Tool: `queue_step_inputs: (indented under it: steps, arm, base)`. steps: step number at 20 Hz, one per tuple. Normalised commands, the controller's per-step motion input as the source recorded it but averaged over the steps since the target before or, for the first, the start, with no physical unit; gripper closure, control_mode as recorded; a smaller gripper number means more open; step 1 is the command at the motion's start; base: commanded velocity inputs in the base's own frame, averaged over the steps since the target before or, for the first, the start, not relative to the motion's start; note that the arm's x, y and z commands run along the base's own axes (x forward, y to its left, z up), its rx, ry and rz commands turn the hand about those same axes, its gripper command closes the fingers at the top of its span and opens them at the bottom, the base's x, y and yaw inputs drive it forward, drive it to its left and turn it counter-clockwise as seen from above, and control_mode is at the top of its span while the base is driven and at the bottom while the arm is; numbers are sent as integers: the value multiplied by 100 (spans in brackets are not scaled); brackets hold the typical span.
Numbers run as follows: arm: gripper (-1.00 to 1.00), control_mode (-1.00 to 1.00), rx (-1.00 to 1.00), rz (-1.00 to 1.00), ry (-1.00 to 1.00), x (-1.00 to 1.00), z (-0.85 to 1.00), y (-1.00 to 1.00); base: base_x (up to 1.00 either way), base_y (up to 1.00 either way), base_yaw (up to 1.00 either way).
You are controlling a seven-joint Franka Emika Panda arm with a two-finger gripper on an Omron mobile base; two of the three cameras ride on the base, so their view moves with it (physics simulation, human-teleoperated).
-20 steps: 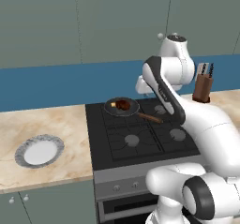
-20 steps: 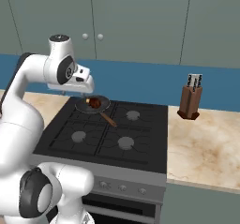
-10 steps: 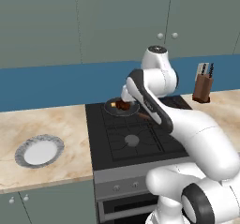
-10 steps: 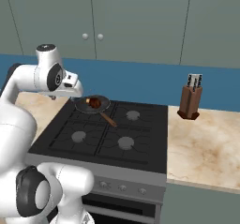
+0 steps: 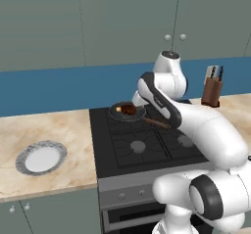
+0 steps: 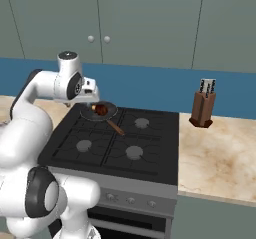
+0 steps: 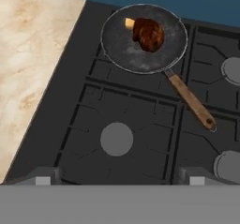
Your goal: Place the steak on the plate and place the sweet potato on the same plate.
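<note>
The steak (image 7: 149,33), a reddish-brown chunk with a small yellow bit at one edge, lies in a dark frying pan (image 7: 123,49) on the stove's back left burner. The same steak (image 6: 101,109) shows in the right base view. I cannot pick out the sweet potato as a separate lump. My gripper (image 7: 119,176) hangs open above the stove, nearer than the pan, with nothing between its fingertips (image 7: 44,176). From the right base view the gripper (image 6: 94,98) sits just left of and above the pan. The white plate (image 5: 41,158) with a grey speckled rim rests on the counter far to the left.
The pan's wooden handle (image 7: 191,101) points toward the stove's middle. A knife block (image 6: 202,109) stands on the right counter. Beige counter (image 5: 44,130) lies between stove (image 5: 142,147) and plate. Blue backsplash and cabinets run behind.
My arm has shifted slightly lower above the stove. The pan and steak have not moved.
</note>
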Motion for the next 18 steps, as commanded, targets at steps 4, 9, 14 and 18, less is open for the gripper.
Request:
queue_step_inputs:
  steps: [4,9,14,18]
  arm:
    - [-100,-100,0,6,0,7,-12,0]
    - [-100,-100,0,1,0,7,-58,4]
    - [-100,-100,0,0,0,20,-54,0]
    - [-100,-100,0,0,0,43,-21,3]
  base:
    - [0,0,0]
    - [0,0,0]
    - [0,0,0]
    - [0,0,0]
